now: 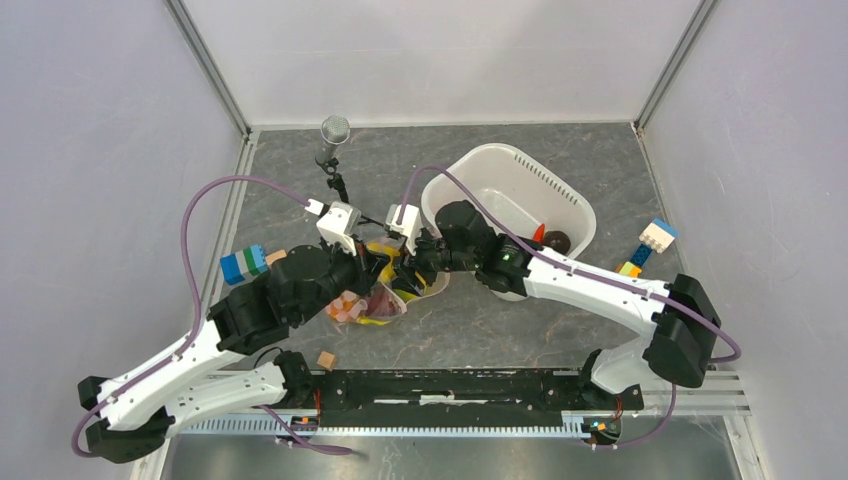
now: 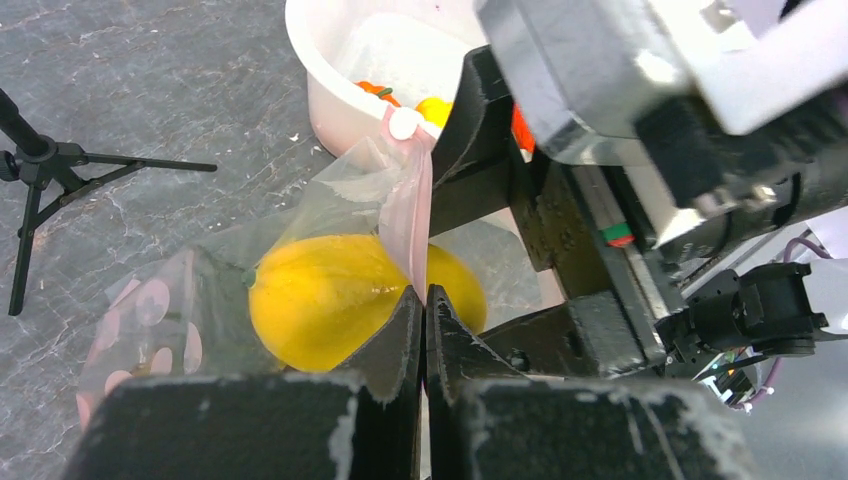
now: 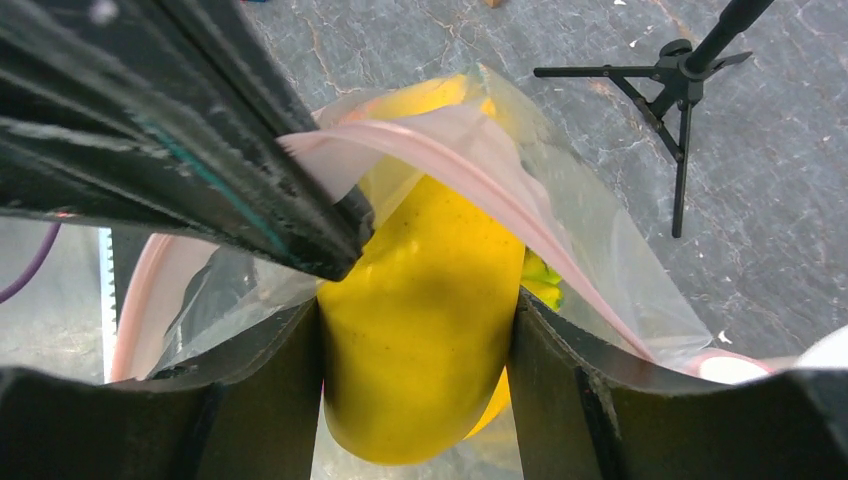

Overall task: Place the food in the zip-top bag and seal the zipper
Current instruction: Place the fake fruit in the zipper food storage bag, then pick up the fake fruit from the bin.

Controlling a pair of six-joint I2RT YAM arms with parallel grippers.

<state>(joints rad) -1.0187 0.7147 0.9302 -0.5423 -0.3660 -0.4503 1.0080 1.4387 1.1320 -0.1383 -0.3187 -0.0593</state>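
A small tan cube (image 1: 325,358) is seen on the grey table (image 1: 480,330), just beyond the arms' bases. Past it, near the middle of the table, the zip-top bag (image 1: 372,305) is found, and both arms are brought together over it. The left tool (image 2: 421,310) is pressed together, and the pink zipper (image 2: 408,215) at the bag's mouth is pinched between its fingertips and held up. The right tool (image 3: 415,330) is closed on a yellow fruit (image 3: 430,270), which is gripped on both sides by the dark fingers (image 3: 265,390). The fruit is held at the mouth of the bag. Its far end is seen through the clear film, and the pink strip is drawn across it. Darker red shapes are made out lower in the bag from above, but they cannot be told apart.

To the left of the bag, a blue and green block stack (image 1: 243,265) is seen beside the left arm. To the right, well apart from the bag, a second block stack (image 1: 650,245) with a white top is laid on the table. Behind the right arm a white tub (image 1: 490,190) is placed, and red and maroon pieces (image 1: 550,239) are left inside it against its near wall. Just behind the bag, a small stand (image 1: 334,150) on a black tripod is set on the table
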